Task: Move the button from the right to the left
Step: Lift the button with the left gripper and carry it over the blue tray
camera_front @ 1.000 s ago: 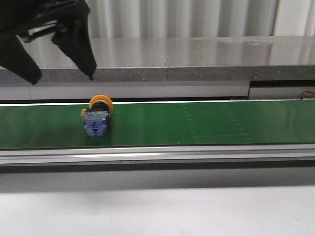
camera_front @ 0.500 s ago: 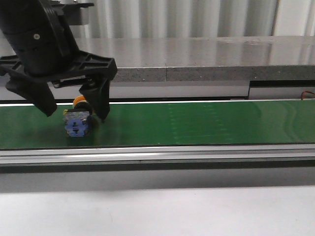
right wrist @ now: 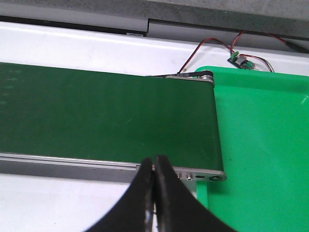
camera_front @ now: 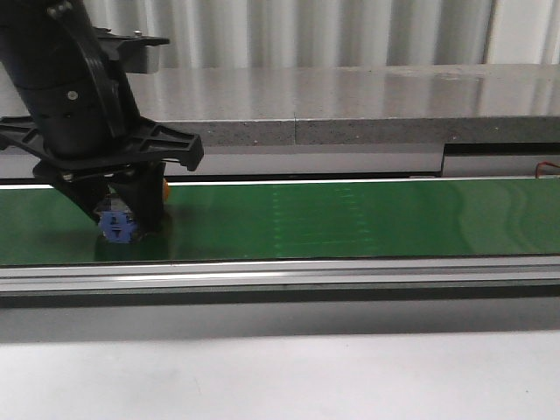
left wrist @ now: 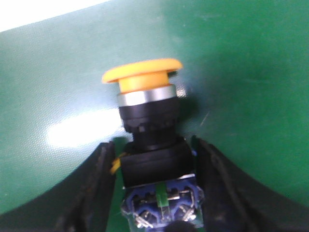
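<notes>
Front view: the left claw point(camera_front: 122, 214) reaches down onto the dark green conveyor belt point(camera_front: 367, 219) at its left part. Its two black fingers point(camera_front: 150, 210) stand on either side of the button point(camera_front: 117, 226), whose blue-violet squarish face with darker marks looks toward the camera. A sliver of orange shows just behind the right finger. The fingers sit tight against the button's sides, so the claw appears closed on it, and the button seems to rest on the belt. A grey speckled ledge point(camera_front: 350, 114) runs behind the belt and a pale counter point(camera_front: 306, 376) lies in front of it.

Left wrist view: the button point(left wrist: 152, 145) lies lengthwise on the green belt point(left wrist: 251, 72), its orange mushroom cap point(left wrist: 142, 77) pointing away from the claw, then a silver ring, then a black body. The blue-violet contact block is at the near end. Both black fingers point(left wrist: 212, 179) press against the sides of the black body, gripping it.

Right wrist view: the right claw point(right wrist: 154, 193) hangs with its two black fingers point(right wrist: 143, 193) pressed together, holding nothing. Below it are the end of the belt point(right wrist: 96, 121) with its metal side rail point(right wrist: 87, 164). A bright green tray point(right wrist: 265, 145) lies just beside the belt's end. A small circuit board point(right wrist: 240, 60) with red and black wires lies beyond the tray on the white surface.
</notes>
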### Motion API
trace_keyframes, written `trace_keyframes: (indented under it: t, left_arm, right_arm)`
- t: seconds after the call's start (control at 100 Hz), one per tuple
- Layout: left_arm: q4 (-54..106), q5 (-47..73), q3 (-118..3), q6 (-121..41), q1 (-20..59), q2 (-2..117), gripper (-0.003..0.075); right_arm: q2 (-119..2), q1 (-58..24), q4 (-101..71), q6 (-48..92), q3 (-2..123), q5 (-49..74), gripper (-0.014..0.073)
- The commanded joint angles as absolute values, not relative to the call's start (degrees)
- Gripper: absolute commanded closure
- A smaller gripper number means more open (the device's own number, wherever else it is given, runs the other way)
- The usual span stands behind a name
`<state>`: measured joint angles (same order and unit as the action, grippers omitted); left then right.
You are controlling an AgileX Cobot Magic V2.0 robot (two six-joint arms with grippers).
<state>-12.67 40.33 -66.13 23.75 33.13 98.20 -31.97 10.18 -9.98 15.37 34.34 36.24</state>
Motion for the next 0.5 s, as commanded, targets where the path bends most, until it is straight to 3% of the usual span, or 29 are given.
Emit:
trace_keyframes:
  t: [0.0, 0.27, 0.49]
  left_arm:
    - [-13.46, 38.97, -67.70, 24.59, 33.57, 95.95, 0.0724]
    - [-17.41, 44.52, -67.70, 24.59, 33.11, 91.06, 0.0740]
    - [-17.48, 50.23, -67.70, 20.70, 26.94, 80.86, 0.0740]
  right_arm:
    - [-31.85, 10.42, -10.56, 15.58, 35.82, 32.33, 0.0661]
    - [-31.85, 10.42, -10.56, 15.58, 35.82, 32.33, 0.0661]
    - [-31.85, 10.42, -10.56, 15.58, 35.82, 32.33, 0.0661]
